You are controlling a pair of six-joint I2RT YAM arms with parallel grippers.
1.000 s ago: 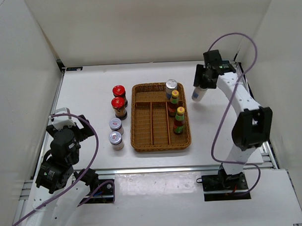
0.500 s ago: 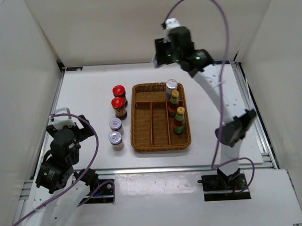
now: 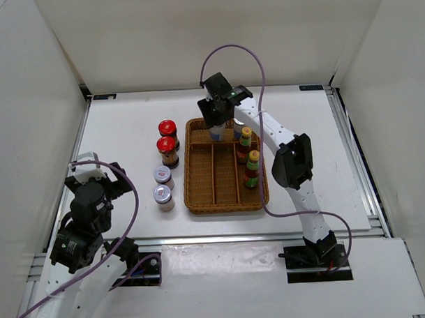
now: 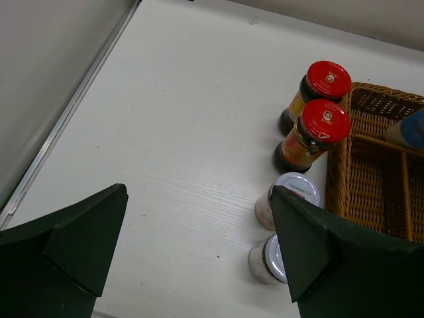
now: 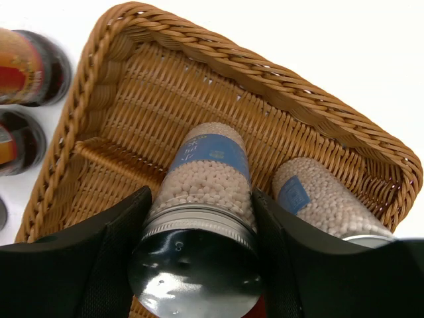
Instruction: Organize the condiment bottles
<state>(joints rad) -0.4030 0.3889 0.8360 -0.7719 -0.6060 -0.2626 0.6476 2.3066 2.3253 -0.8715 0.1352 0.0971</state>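
Wicker tray (image 5: 218, 56): at its far compartment the right gripper (image 5: 199, 228) clamps a silver-capped white bottle (image 5: 211, 165), just beside its twin (image 5: 311, 199). Best lower it straight, base flat on the weave, then let go. The left gripper (image 4: 199, 199) gapes empty, left of the tray.

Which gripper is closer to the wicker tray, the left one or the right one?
Right. The right gripper, shut on a silver-capped bottle, is over the far end of the tray. The left gripper, open, is left of the tray, with jars standing between.
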